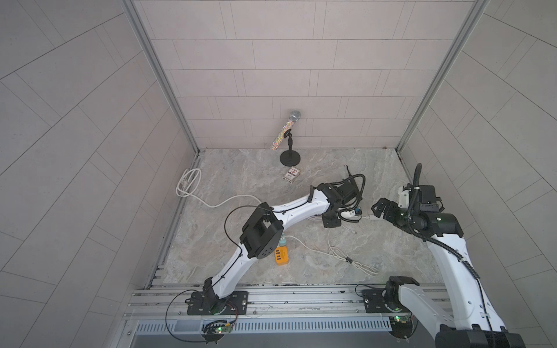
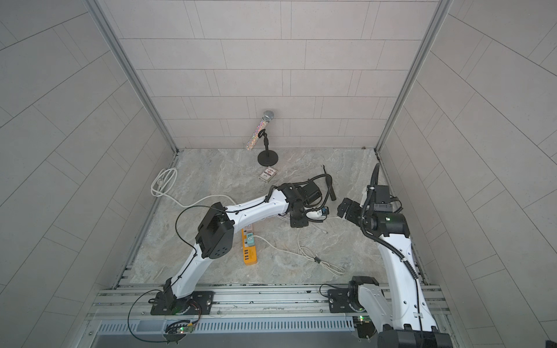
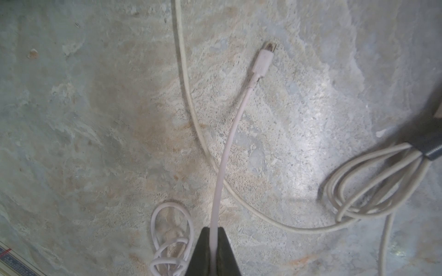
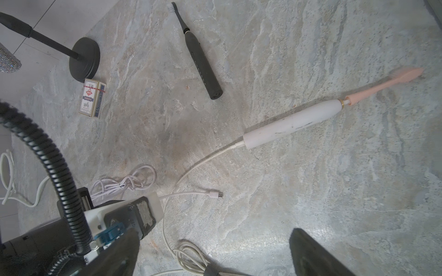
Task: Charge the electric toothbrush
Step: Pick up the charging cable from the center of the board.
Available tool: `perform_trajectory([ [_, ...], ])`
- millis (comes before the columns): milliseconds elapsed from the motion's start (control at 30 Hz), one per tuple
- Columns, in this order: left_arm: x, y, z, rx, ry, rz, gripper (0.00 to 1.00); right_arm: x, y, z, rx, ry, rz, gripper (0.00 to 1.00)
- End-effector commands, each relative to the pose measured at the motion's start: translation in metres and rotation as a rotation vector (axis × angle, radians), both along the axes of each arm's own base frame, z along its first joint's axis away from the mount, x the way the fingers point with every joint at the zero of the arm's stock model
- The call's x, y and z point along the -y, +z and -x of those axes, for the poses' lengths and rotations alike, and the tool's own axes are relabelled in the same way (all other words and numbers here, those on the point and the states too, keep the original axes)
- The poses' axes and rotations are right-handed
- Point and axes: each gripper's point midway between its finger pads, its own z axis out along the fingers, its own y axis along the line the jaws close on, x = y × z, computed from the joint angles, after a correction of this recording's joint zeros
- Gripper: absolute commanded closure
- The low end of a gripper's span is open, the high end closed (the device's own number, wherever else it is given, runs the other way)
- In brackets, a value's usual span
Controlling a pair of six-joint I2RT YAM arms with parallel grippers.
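"What's the left gripper (image 3: pixel 213 233) got?"

"The pink cable (image 3: pixel 229 133). Its fingers are squeezed together on it, a little way back from the plug (image 3: pixel 264 59). The plug end pokes out free past the jaws, low over the table (image 3: pixel 95 119). Whether it touches the stone, I can't tell from here."

"And the right gripper (image 4: pixel 215 234)?"

"Fingers wide apart and empty. It hangs over the table just beside the left one."

"Where are the brushes?"

"There are two, both lying flat. The black brush (image 4: pixel 203 62) is toward the back, near the mic stand (image 4: pixel 83 59) and the card box (image 4: pixel 92 99), and its base end is free. The white brush (image 4: pixel 291 124), the one with the pink head, lies off to one side of it, with a white cable (image 4: pixel 208 157) pushed into its base."

"Where does that cable run?"

"It curves back past the pink plug, crosses the pink cable and ends in a strapped bundle (image 3: pixel 373 186). In a top view the orange strip (image 2: pixel 250 253) lies by the left arm's elbow, well apart from both brushes."
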Motion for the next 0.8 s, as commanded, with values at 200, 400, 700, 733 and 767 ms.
perform_trajectory([
  [200, -0.002, 0.080, -0.018, -0.001, 0.209, 0.304, 1.00, -0.018, 0.020, -0.001, 0.046, 0.018, -0.122, 0.00],
  [400, -0.016, 0.134, -0.032, 0.043, 0.352, 0.545, 1.00, -0.027, 0.050, -0.008, 0.118, 0.002, -0.212, 0.00],
  [700, -0.025, 0.203, -0.037, 0.105, 0.509, 0.921, 1.00, -0.076, 0.102, -0.050, 0.313, 0.008, -0.777, 0.01],
  [733, -0.025, 0.206, -0.037, 0.101, 0.513, 0.940, 1.00, -0.079, 0.105, -0.055, 0.317, 0.007, -0.833, 0.02],
  [767, -0.025, 0.208, -0.036, 0.101, 0.507, 0.952, 1.00, -0.080, 0.110, -0.061, 0.336, 0.010, -0.871, 0.06],
])
